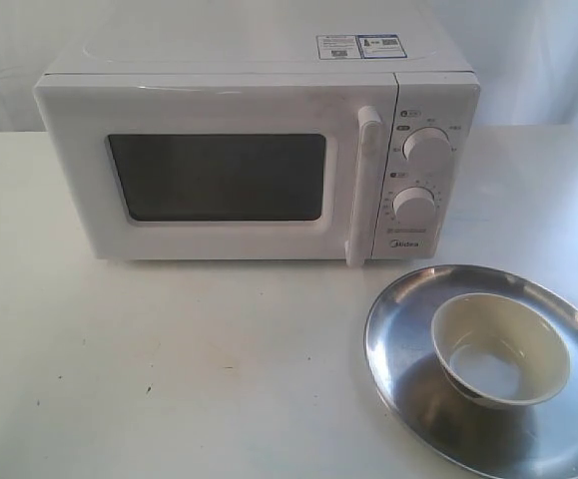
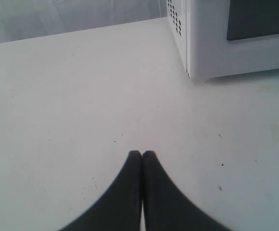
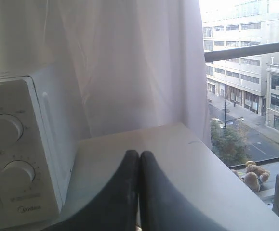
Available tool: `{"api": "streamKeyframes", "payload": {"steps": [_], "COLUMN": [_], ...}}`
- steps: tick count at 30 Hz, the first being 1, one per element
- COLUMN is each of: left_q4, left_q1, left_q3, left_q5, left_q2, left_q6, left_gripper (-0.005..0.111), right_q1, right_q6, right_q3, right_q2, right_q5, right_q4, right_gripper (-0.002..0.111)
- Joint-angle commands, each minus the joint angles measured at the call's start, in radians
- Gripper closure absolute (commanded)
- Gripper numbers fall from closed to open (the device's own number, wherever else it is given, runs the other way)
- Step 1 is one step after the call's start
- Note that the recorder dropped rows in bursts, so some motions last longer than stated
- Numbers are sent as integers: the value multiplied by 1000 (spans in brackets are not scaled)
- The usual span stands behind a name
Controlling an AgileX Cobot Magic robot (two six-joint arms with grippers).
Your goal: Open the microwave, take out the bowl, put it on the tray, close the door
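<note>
1. The tray point(image 1: 403, 339) lies on the white table point(image 1: 169, 369), in front of the microwave point(image 1: 259, 150) and toward its knob side. It runs off the edge of the exterior view.
2. The bowl point(image 1: 500, 349) stands upright on the tray, on its foot, mirrored in the steel.
3. The door point(image 1: 219, 180) sits flush and closed. Its window is too dark to see inside.
4. The bar handle point(image 1: 365, 185) stands beside two round knobs point(image 1: 427, 148). Stickers point(image 1: 360, 46) lie on top.
5. The left gripper point(image 2: 142, 154) hangs over bare table near a microwave corner, jaws pressed together and holding nothing.
6. The right gripper point(image 3: 139, 154) hangs by the knob panel, jaws likewise pressed together with nothing between them.
7. A white curtain point(image 3: 129, 62) hangs behind, and a plush toy point(image 3: 254, 174) sits at the window.
</note>
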Motion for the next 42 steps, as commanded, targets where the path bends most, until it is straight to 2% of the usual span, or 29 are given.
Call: {"api": "streamKeyframes", "payload": {"steps": [1,6,9,12,16,18,19,34,42], "left_q4": [-4,-4,-4,-4,-4,-4,-4,-4,-4], "left_q1": [-1,-1,-1,-1,-1,-1,-1,-1,-1], "left_q3": [3,3,3,3,3,3,3,3,3], "left_q5": [-1,-1,-1,-1,-1,-1,-1,-1,-1], "left_q2": [-2,-2,-2,-2,-2,-2,-2,-2,-2], "left_q6": [-6,-6,-6,-6,-6,-6,-6,-6,-6], "left_gripper": [107,107,107,107,107,107,107,107,107], "right_q1": [-3,-3,-3,-3,-3,-3,-3,-3,-3], "right_q6": [-11,-19,-167,-591,-1322,-1532,-1575,-1713,-1749], "right_q3": [5,5,5,5,5,5,5,5,5], "right_q2": [-3,-3,-3,-3,-3,-3,-3,-3,-3], "right_q5": [-21,-18,5,-4,-1,-3,-6,-12,-15], "right_q4": [-13,-13,95,533,1209,1410,1444,1603,1608], "right_gripper": [108,108,108,108,108,108,108,108,108]}}
